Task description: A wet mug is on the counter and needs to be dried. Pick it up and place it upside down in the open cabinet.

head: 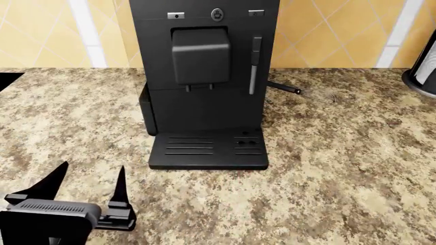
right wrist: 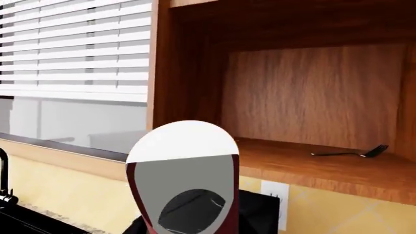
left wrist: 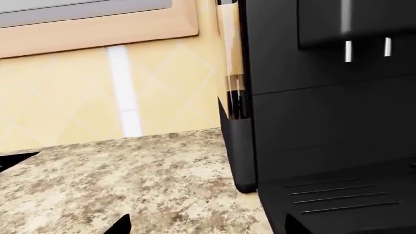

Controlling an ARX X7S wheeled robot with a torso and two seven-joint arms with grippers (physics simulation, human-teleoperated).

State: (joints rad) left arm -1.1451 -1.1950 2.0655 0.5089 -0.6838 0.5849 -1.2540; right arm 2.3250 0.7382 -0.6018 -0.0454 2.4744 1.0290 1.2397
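Observation:
The dark red mug [right wrist: 185,146] with its white inside facing the camera fills the lower middle of the right wrist view. My right gripper [right wrist: 195,229] is shut on it, with dark fingers [right wrist: 260,217] on either side. The mug is held in the air in front of the open wooden cabinet [right wrist: 312,92], just above the level of its shelf [right wrist: 325,170]. The right gripper is out of the head view. My left gripper [head: 93,171] is open and empty, low over the speckled granite counter [head: 340,168] to the front left of the coffee machine; it also shows in the left wrist view [left wrist: 208,226].
A black coffee machine [head: 204,76] stands mid-counter against the yellow tiled wall, close to the left gripper [left wrist: 325,122]. A dark fork [right wrist: 351,152] lies on the cabinet shelf. A window with blinds [right wrist: 71,48] is beside the cabinet. A dark round object [head: 422,66] stands at the counter's right edge.

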